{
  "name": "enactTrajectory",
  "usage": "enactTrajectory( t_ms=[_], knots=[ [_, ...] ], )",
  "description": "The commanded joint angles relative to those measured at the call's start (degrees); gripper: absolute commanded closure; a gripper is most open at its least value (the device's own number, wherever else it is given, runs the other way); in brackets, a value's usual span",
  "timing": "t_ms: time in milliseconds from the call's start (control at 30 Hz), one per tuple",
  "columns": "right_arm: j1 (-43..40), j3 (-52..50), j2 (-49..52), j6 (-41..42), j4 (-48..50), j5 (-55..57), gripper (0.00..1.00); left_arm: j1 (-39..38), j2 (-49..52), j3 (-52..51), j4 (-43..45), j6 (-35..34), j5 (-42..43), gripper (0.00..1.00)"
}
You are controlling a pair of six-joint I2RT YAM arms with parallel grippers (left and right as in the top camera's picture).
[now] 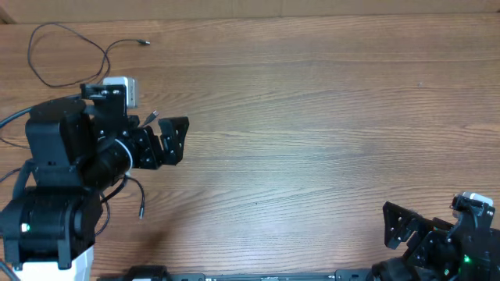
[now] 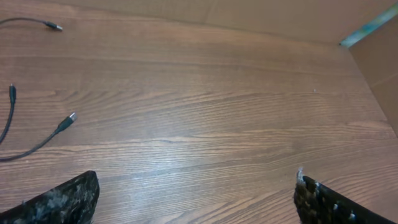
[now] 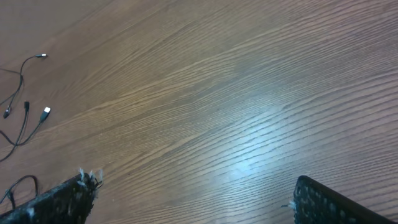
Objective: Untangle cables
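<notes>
Left gripper (image 1: 180,140) and right gripper (image 3: 196,186) spread, empty, cables (image 1: 107,55) loop at left, seemingly three plugs (image 2: 67,119)

Matt wood-grain table (image 1: 312,117), faint sheen; black rubbery cables (image 2: 37,145), metallic plugs (image 2: 72,116)

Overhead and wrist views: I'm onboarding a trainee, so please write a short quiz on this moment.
1. True or false: the left gripper is shut on a cable.
2. Where do the cables lie in the overhead view? A) near the left gripper B) in the middle C) at the far right edge
3. How many plug ends show in the left wrist view?
Key: 1 false, it is open and empty; 2 A; 3 three.
</notes>
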Motion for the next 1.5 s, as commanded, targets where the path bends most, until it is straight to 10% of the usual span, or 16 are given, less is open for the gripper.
enactTrajectory(
  t_ms=[0, 333, 933, 1467],
  knots=[
    [0.4, -0.1, 0.0, 0.2, 0.1, 0.2, 0.0, -0.2, 2.1, 0.5, 0.0, 1.2, -0.6, 0.0],
    [-5.3, -13.4, -8.7, -22.8, 26.1, -6.5, 0.0, -0.2, 9.5, 0.5, 0.0, 1.2, -0.6, 0.0],
    [-12.5, -57.7, -27.8, -29.4, 70.1, -9.1, 0.0, -0.2, 31.6, 0.5, 0.1, 1.2, -0.6, 0.0],
    [-13.5, -68.1, -27.8, -35.7, 85.9, -13.9, 0.0, -0.1, 51.3, 0.5, 0.8, 1.2, -0.6, 0.0]
  ],
)
